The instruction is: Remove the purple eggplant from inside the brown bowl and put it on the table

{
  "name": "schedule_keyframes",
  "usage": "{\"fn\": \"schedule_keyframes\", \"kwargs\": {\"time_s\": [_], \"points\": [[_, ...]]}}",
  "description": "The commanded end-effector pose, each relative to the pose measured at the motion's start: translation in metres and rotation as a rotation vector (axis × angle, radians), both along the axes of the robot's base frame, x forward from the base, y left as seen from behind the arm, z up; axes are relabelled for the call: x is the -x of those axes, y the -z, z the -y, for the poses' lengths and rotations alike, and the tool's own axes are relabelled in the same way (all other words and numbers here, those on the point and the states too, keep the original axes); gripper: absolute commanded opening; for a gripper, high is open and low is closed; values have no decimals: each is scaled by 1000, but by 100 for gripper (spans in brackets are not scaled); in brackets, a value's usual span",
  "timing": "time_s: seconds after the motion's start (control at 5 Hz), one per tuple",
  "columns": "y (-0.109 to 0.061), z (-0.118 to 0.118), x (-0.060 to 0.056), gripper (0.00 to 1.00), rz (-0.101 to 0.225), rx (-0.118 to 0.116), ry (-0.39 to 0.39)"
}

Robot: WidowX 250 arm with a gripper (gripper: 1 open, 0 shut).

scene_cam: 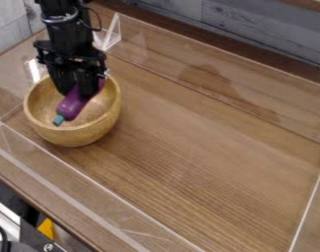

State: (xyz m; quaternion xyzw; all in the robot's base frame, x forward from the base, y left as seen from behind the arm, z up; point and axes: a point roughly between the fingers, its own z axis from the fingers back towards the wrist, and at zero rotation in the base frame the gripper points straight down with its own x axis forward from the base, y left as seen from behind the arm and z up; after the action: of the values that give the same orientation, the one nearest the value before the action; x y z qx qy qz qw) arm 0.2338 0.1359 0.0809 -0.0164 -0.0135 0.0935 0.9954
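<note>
Eggplant [73, 103] hangs between the jaws of the black gripper [76, 95], which are closed on its upper purple end. It tilts, with its teal stem tip pointing down and to the left, low over the hollow of the bowl [101, 122]. Whether that tip touches the bottom of the bowl cannot be told from this view. The gripper points straight down from a black arm [61, 30] that comes in from the top left corner.

The bowl is round, light brown wood with a thick rim, and it sits on the table [202, 138] at the left side, toward the far end. The table is a broad brown wood-grain top that runs from the far left to the near right. Low clear acrylic walls [84, 212] edge it; the near wall runs along the lower left and another rises along the right side. Two small clear brackets stand at the far left edge behind the arm. Beyond the far edge is a grey plank wall [254, 25]. At the lower left corner, below the table, some dark equipment with a yellow patch shows, too small to make out.

Counted: one eggplant, one bowl, one gripper on one arm, one table.
</note>
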Motion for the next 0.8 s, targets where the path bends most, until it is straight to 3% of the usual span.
{"fn": "schedule_keyframes", "kwargs": {"time_s": [0.0, 0.6], "points": [[-26, -7, -6, 0, 69, -37, -15], [-39, 4, -3, 0, 74, -34, 4]]}}
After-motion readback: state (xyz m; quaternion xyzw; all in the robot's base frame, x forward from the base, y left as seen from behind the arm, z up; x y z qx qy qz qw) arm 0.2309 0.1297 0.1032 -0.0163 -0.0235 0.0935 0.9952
